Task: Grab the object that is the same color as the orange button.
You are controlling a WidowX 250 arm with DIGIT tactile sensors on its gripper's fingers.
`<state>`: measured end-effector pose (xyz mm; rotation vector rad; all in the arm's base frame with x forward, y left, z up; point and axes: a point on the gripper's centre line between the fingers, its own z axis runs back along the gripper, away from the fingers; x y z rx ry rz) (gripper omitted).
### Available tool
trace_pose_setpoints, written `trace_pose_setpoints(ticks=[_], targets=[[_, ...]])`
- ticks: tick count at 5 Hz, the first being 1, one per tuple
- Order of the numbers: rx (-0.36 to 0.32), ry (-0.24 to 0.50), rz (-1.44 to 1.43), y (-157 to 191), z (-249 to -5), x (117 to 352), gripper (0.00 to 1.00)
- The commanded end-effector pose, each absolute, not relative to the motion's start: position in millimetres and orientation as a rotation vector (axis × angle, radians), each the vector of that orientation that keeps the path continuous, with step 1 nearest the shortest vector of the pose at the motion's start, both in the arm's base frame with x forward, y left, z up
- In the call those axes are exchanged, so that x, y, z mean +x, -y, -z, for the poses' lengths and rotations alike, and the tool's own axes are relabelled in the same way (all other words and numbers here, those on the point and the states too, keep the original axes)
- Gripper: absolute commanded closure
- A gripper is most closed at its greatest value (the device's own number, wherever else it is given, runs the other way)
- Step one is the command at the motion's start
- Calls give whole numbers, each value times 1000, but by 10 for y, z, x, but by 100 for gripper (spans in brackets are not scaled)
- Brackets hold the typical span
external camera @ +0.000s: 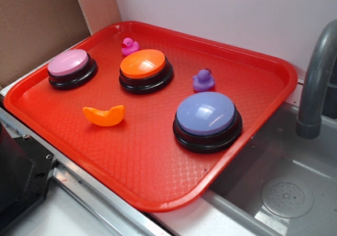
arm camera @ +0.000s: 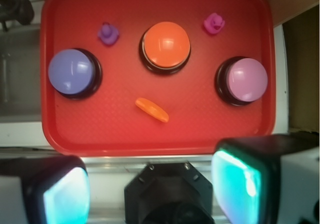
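A small glossy orange crescent object (external camera: 104, 115) (arm camera: 152, 109) lies on the red tray (external camera: 158, 183) (arm camera: 150, 141), in front of the orange button (external camera: 146, 70) (arm camera: 165, 46). My gripper (arm camera: 150, 186) hangs high above the tray's near edge, well short of the crescent. It is open, and its two teal-padded fingers (arm camera: 65, 194) stand wide apart with nothing between them. The gripper does not show in the exterior view.
A pink-capped button (external camera: 71, 68) (arm camera: 242, 80) and a larger lavender-blue button (external camera: 207, 121) (arm camera: 73, 72) sit on the tray. A pink toy duck (external camera: 129, 46) (arm camera: 214, 23) and a purple duck (external camera: 203, 80) (arm camera: 108, 34) stand behind. A sink (external camera: 289, 194) with a grey faucet (external camera: 316, 83) lies beside the tray.
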<state>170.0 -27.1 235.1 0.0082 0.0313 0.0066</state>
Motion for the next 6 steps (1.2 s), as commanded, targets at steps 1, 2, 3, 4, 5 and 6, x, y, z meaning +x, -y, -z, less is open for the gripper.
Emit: trace_pose_setpoints(ticks=[1, 2, 3, 4, 5, 6], targets=[[102, -53, 246, 143, -2112, 1818, 0], [164, -101, 416, 152, -1933, 1749, 0], [186, -132, 561, 218, -1721, 1689, 0], [175, -223, 651, 244, -1369, 1639, 0], [128, -269, 693, 169, -1053, 1719, 0], [68, -322, 686, 101, -762, 1800, 0]])
